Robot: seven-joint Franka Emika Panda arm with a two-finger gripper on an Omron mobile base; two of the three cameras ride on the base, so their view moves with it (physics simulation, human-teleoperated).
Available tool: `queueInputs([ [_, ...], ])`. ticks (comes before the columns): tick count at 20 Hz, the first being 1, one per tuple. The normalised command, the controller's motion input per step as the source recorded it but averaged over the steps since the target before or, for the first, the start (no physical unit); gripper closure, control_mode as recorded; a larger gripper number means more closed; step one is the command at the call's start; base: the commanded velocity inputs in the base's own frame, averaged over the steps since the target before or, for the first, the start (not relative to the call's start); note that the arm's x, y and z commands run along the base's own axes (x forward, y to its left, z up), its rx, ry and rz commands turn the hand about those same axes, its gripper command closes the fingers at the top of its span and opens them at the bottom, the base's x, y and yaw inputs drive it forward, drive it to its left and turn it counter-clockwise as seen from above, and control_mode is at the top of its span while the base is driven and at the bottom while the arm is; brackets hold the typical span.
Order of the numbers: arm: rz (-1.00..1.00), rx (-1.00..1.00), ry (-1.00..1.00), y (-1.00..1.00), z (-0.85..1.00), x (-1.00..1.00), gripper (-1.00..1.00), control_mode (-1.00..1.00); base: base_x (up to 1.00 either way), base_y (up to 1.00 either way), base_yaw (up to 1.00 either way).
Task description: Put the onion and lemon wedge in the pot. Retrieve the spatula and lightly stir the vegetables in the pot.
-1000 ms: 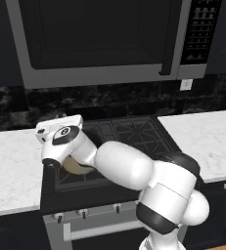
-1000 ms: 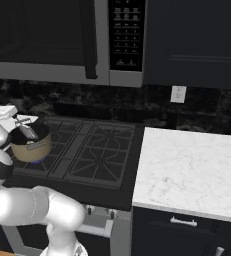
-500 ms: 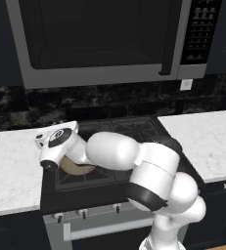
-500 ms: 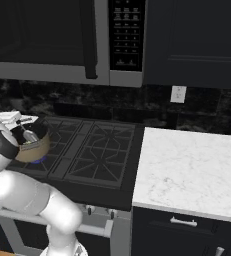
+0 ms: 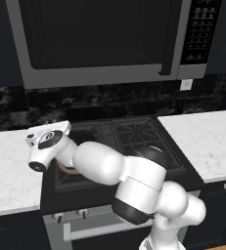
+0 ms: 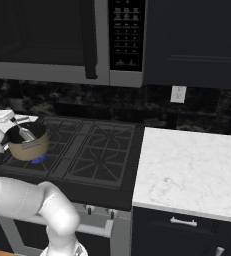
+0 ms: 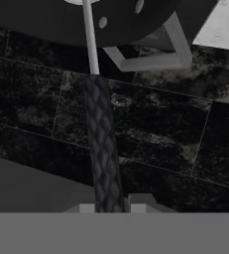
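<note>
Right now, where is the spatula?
The spatula is held in the end effector, its shaft reaching into the pot on the front left burner of the stove, in the right base view.

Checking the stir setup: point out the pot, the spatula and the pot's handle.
pot (image 6: 29,149), right base view, tan outer wall.
spatula (image 7: 102,149), hand view, black handle.
pot's handle (image 7: 153,60), hand view, grey metal loop.

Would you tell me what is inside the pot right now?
The spatula reaches into the pot; its dark interior hides whether the onion or lemon wedge lie there.
</note>
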Motion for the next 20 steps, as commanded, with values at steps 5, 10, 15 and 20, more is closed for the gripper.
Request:
queueInputs([
  [5, 0.0, 0.0, -0.02, 0.01, 0.24, -0.04, 1.0, -1.0, 0.0, 0.0, 0.0],
  [10, 0.0, 0.0, -0.12, 0.0, 0.01, -0.14, 1.0, -1.0, 0.0, 0.0, 0.0],
  [15, 0.0, 0.03, -0.13, 0.0, 0.16, -0.04, 1.0, -1.0, 0.0, 0.0, 0.0],
  [20, -0.02, 0.14, 0.01, 0.0, 0.0, -0.05, 1.0, -1.0, 0.0, 0.0, 0.0],
])
